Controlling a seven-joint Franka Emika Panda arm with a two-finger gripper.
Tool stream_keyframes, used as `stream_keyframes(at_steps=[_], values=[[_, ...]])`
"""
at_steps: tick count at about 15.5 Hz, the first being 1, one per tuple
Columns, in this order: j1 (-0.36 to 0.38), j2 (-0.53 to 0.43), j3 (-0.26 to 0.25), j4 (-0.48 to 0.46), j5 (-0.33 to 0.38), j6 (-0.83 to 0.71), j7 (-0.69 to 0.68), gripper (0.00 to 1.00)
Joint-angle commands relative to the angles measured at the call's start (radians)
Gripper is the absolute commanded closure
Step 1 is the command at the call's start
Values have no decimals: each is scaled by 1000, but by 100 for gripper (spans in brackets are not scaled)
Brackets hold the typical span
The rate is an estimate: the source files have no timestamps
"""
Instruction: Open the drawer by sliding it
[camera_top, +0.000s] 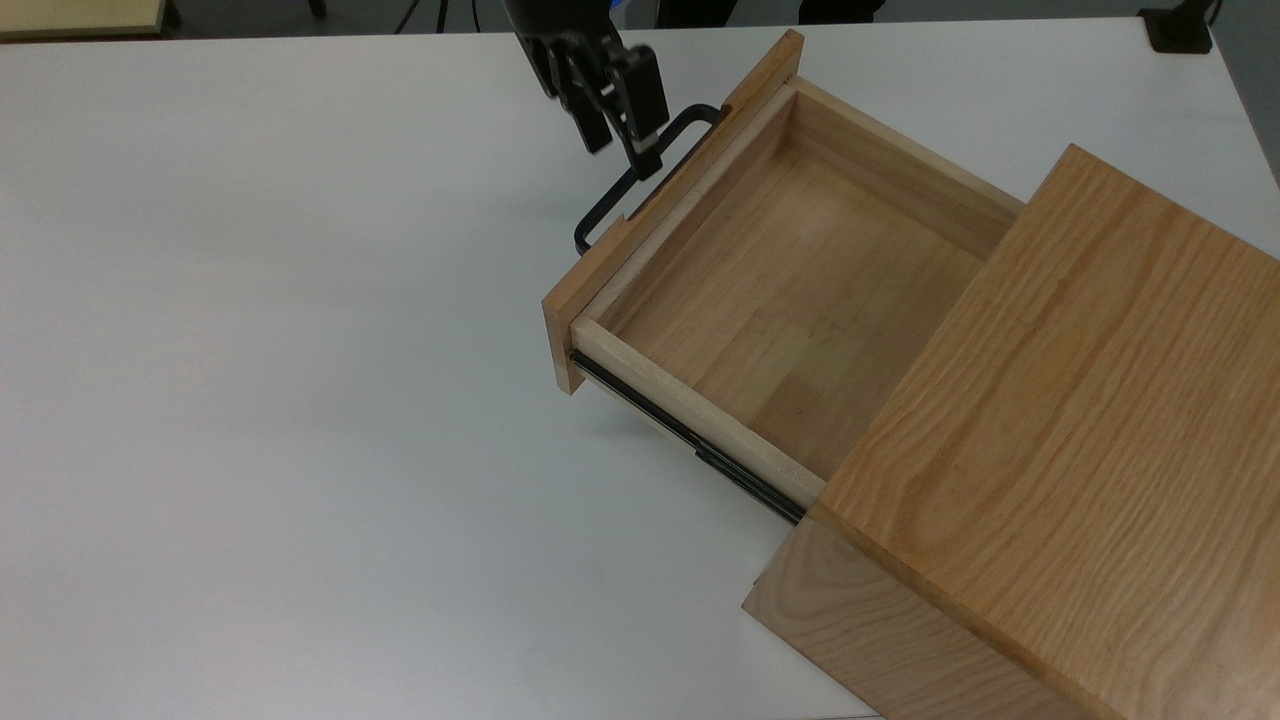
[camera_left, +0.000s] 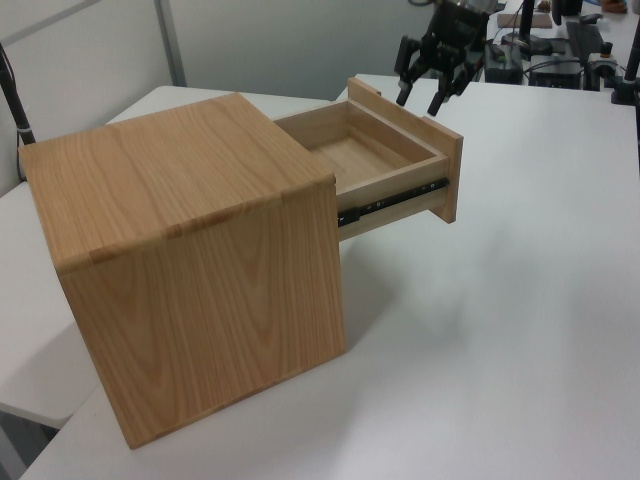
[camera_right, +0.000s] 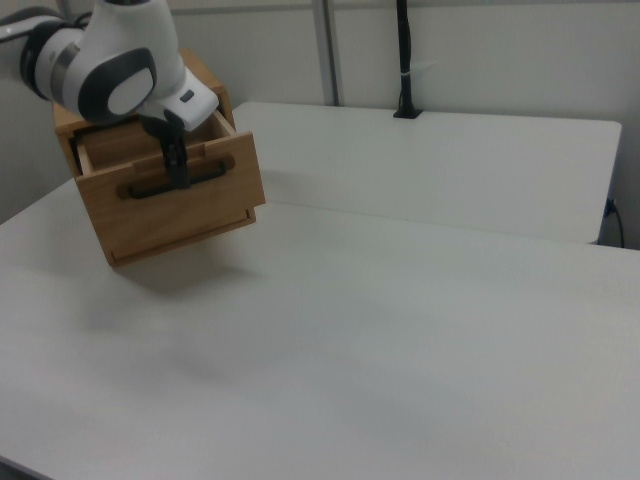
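1. The drawer (camera_top: 770, 290) stood pulled well out of the oak cabinet (camera_top: 1060, 450), in the centre-right of the top view, its bare inside in plain sight.
2. Its sliding axis ran from lower right to upper left of the top view, with the front panel (camera_top: 660, 210) facing the upper left.
3. The black handle (camera_top: 625, 190) lay lengthwise along that panel; a black side rail (camera_left: 392, 200) showed in the left view.
4. The gripper (camera_top: 622, 130) hung at the top of the top view over the handle, its jaws spread apart and holding nothing.
5. The cabinet rested on the white worktop (camera_top: 300, 400).
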Motion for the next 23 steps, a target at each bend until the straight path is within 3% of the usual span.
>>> stream_keyframes(at_steps=[1, 3, 5, 7, 12, 14, 17, 23], values=[[-30, -21, -15, 99, 0, -161, 11, 0], [-52, -23, -18, 145, -75, -251, 5, 0], [-53, -24, -20, 194, -194, -375, -21, 0], [-50, -24, -18, 224, -310, -465, -117, 0], [-34, -24, -2, 228, -480, -664, -436, 0], [-21, -24, -2, 228, -509, -749, -596, 0], [-11, -23, 4, 228, -574, -741, -745, 0], [16, -1, 1, 222, -585, -645, -759, 0]])
